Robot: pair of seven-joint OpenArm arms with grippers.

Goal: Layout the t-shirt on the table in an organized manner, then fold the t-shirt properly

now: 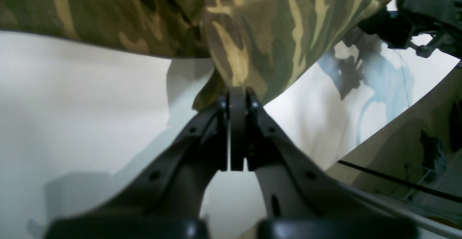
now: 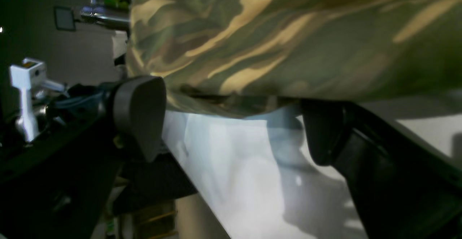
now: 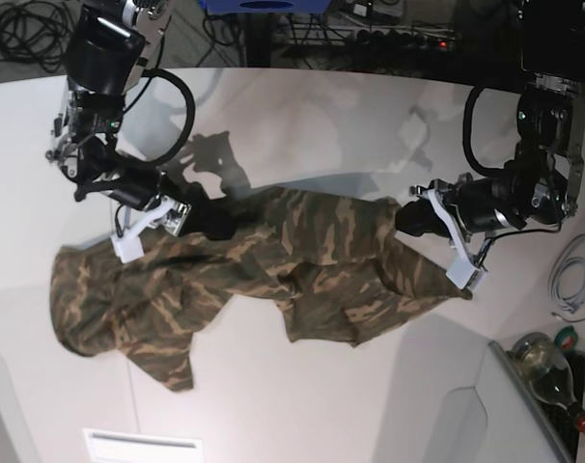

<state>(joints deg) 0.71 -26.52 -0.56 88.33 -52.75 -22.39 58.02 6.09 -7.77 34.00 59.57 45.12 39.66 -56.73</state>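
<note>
Pinching a fold of the t-shirt (image 1: 260, 33), the left tool (image 1: 237, 100) is showing in the left wrist view with its two dark fingers pressed together on the camouflage cloth, which is bunching just above the tips. Below the cloth the white worktop (image 1: 72, 105) is spreading out, carrying the tool's shadow, and part of the other arm is showing at the upper right.

Through the right wrist view, the right tool (image 2: 231, 123) is standing wide, one finger pad (image 2: 139, 112) at the left and the other at the right, with the t-shirt (image 2: 288, 40) hanging across the gap above them; whether the pads are touching the cloth cannot be told. The worktop (image 2: 234, 166) is lying pale between the fingers.

From the base view, the t-shirt (image 3: 264, 280) is lying rumpled across the middle of the worktop (image 3: 321, 125), stretched between the two arms. The left tool (image 3: 408, 218) is gripping the cloth's edge on this view's right, while the right tool (image 3: 210, 217) is sitting at the cloth's upper edge on this view's left.
</note>
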